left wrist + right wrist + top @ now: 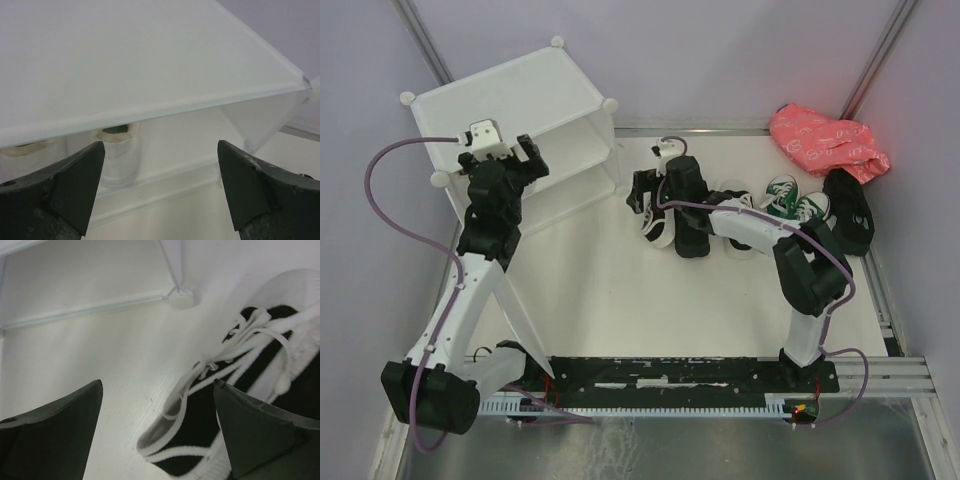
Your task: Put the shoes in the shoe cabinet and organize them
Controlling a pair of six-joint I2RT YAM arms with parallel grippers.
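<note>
**White shoe cabinet (520, 95) left, both tools released**

It stands far left on the tabletop (620, 290). My left tool (160, 150) hangs at its front edge, spread wide and empty. My right tool (158, 382), likewise empty, hovers over a black sneaker (200, 420) with white laces. Green sneakers (790, 200) and a plain black shoe (848, 205) lie further right.

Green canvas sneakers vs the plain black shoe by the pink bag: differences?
The green canvas sneakers show white toe caps and laces; the plain black shoe is all black. The green sneakers are two side by side; the black shoe reads as one dark shape. The black shoe lies right of the green pair, nearer the crumpled pink bag. Both lie on the white table, outside the white plastic shoe cabinet.
</note>
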